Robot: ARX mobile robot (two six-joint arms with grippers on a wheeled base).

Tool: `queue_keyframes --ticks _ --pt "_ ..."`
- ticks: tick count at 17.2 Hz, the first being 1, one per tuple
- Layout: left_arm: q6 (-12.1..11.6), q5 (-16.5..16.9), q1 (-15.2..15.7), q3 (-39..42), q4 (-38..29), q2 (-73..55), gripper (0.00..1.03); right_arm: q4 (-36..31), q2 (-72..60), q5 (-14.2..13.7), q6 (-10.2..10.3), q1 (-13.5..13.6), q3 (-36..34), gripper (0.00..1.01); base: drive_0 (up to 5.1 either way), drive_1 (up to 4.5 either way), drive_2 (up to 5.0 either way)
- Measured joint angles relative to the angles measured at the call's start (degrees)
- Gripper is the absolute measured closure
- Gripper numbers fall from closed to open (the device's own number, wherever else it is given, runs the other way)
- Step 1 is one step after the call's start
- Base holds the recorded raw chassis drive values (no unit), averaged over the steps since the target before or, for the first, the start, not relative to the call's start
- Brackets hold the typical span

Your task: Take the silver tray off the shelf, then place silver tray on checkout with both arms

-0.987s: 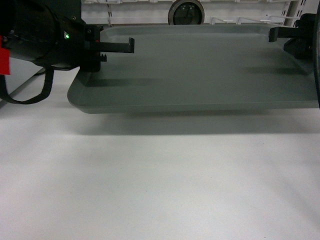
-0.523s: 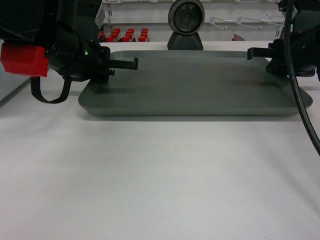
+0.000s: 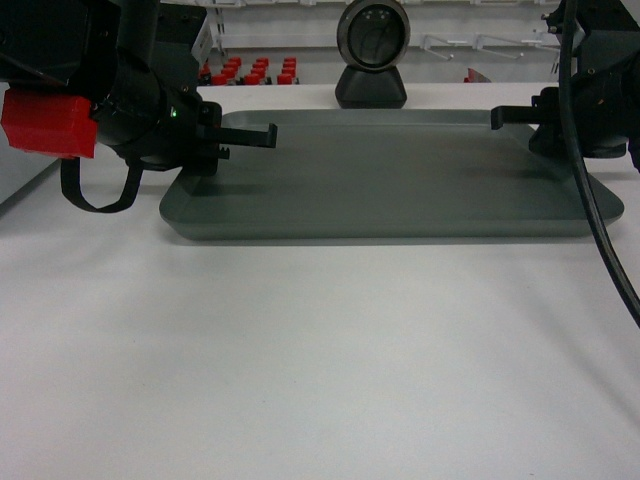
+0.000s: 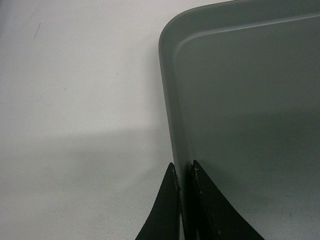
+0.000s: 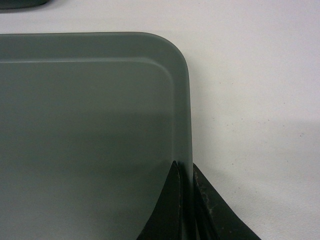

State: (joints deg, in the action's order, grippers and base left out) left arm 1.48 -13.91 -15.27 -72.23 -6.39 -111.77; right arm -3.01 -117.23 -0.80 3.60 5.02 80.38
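Now resting flat on checkout [image 3: 320, 360]: silver tray [image 3: 390, 180], long axis across mid-frame, rims pinched by left gripper [image 4: 184, 172] and right gripper [image 5: 185, 172]; release outward next.

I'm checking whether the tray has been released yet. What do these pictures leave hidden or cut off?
- Both wrist views: left gripper and right gripper fingers run off the bottom edge.
- Head view: silver tray underside hidden; contact with the checkout uncertain.
- Head view: scanner top cropped.

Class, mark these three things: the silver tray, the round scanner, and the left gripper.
silver tray [image 3: 400, 180], head view, middle of its flat floor.
scanner [image 3: 372, 30], head view, its round face.
left gripper [image 4: 184, 200], left wrist view, between fingertips clamping the tray rim.
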Motion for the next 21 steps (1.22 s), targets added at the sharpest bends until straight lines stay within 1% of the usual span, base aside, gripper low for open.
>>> queue_keyframes --ticks 1,2,3,4,6,7,8,9,10,11,16,19,21 --pt "0.02 0.04 0.0 0.0 -0.07 0.0 1.0 0.09 -0.02 -0.13 -0.22 0.17 0.04 0.99 0.0 0.0 0.0" --pt "-0.28 0.09 0.0 0.02 -0.26 0.0 0.95 0.11 -0.02 -0.5 -0.57 0.22 0.04 0.97 0.0 0.0 0.0" --pt "-1.46 -0.07 0.0 0.04 -0.07 0.0 0.87 0.02 -0.04 -1.18 -1.64 0.24 0.04 0.89 0.0 0.0 0.0" --pt "-2.08 -0.26 0.0 0.09 -0.44 0.0 0.79 -0.04 -0.04 -2.05 -2.51 0.26 0.04 0.82 0.0 0.0 0.0" --pt "-2.64 -0.22 0.42 0.26 -1.75 0.0 0.63 -0.39 -0.04 -3.37 -3.76 0.15 0.04 0.65 0.0 0.0 0.0" --pt "-2.97 -0.02 0.48 0.55 -3.32 0.02 0.47 -0.52 -0.04 -3.74 -4.63 -0.02 0.02 0.48 0.0 0.0 0.0" --pt "-2.91 0.9 0.31 0.96 -4.74 1.01 0.21 -1.14 0.09 -3.76 -4.7 -0.22 -0.26 0.23 0.0 0.0 0.0" --pt "-2.54 1.81 -0.39 1.68 -6.75 4.11 0.03 -3.58 1.79 -2.67 -4.15 -0.26 -2.34 0.01 0.0 0.0 0.0" --pt "-1.53 4.57 -1.16 3.48 -9.86 10.69 0.05 -8.9 7.87 -0.2 -2.32 -0.13 -6.54 0.03 0.0 0.0 0.0" --pt "-1.01 5.42 -1.22 4.17 -10.69 13.9 0.05 -11.19 11.02 0.44 -1.51 -0.13 -8.07 0.03 0.0 0.0 0.0" --pt "-0.09 6.47 -1.44 5.4 -12.07 20.17 0.05 -16.39 17.05 1.36 -0.07 -0.11 -11.26 0.03 0.0 0.0 0.0" --pt "0.37 6.45 -1.38 6.32 -12.66 23.65 0.05 -18.86 20.35 1.51 0.74 -0.04 -13.14 0.03 0.0 0.0 0.0" --pt "1.88 6.45 -0.2 9.7 -13.11 30.86 0.05 -23.74 27.3 1.46 2.45 0.31 -17.88 0.03 0.0 0.0 0.0"
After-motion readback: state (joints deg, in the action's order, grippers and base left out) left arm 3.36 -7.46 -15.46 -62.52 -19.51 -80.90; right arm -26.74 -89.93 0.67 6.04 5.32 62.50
